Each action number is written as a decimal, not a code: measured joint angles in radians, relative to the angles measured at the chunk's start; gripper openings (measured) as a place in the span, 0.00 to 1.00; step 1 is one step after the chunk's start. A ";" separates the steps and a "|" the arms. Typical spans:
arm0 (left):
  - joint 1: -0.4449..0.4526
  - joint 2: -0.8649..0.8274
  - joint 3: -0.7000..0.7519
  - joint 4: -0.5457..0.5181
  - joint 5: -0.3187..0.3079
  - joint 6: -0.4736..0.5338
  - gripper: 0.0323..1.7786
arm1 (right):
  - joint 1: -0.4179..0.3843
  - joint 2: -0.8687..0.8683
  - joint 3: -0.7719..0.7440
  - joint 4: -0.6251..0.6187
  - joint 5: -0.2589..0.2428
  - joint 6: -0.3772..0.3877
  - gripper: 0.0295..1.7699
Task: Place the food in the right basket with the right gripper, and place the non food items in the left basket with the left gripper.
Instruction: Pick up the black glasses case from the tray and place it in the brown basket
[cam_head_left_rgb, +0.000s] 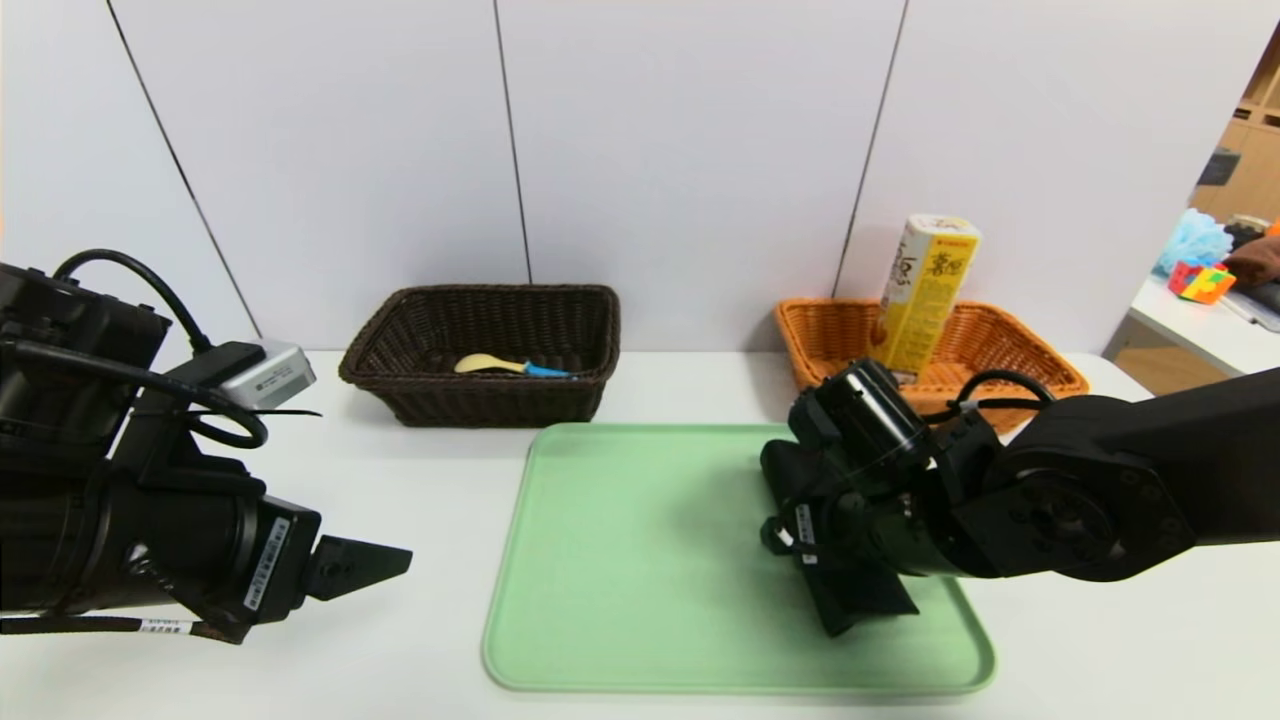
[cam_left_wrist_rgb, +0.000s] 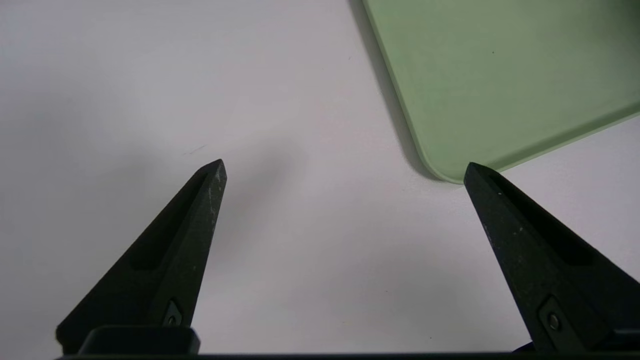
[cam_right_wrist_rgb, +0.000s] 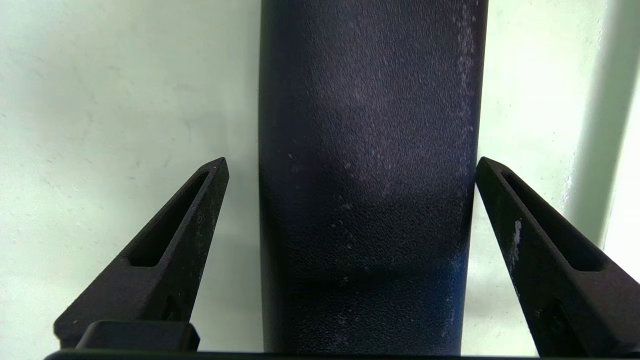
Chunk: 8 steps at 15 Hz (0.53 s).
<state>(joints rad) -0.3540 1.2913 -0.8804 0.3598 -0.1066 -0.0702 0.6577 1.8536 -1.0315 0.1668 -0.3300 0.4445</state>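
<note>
The white tabletop (cam_head_left_rgb: 420, 480) fills the lower half of the head picture, and the green tray (cam_head_left_rgb: 640, 560) lies in its lower centre. My right arm comes in from the right edge and covers the right part of the tray. My right hand (cam_right_wrist_rgb: 350, 167) is low over the tray, with its two fingers wide open. Between them lies a dark, grainy, long object (cam_right_wrist_rgb: 367, 175); I cannot tell what it is. One finger (cam_right_wrist_rgb: 505, 200) is at its edge, the other stands a little apart, so I hold nothing yet.

My left arm fills the lower left of the head picture. My left hand (cam_left_wrist_rgb: 342, 172) hangs over the bare tabletop, open wide and empty, with a rounded corner of the tray near one fingertip (cam_left_wrist_rgb: 482, 182).

In the upper centre stands the dark brown basket (cam_head_left_rgb: 480, 352), and inside it lies a yellow spoon with a blue handle (cam_head_left_rgb: 510, 366). In the upper right stands the orange basket (cam_head_left_rgb: 1010, 345), partly hidden behind my right arm. A tall yellow carton (cam_head_left_rgb: 925, 295) stands tilted inside it.

At the far right edge, on another table, sits a colourful cube (cam_head_left_rgb: 1200, 280).
</note>
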 joint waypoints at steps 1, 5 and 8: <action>0.001 0.000 0.000 0.000 0.000 0.000 0.95 | 0.004 0.000 0.003 0.000 0.000 0.001 0.91; 0.001 0.000 0.000 -0.001 0.000 0.000 0.95 | 0.010 -0.002 0.007 -0.003 -0.021 0.005 0.57; 0.001 0.000 0.000 -0.001 0.000 -0.001 0.95 | 0.010 -0.009 0.010 -0.003 -0.021 0.007 0.44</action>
<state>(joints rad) -0.3530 1.2913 -0.8804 0.3587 -0.1068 -0.0711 0.6681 1.8445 -1.0217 0.1638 -0.3511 0.4513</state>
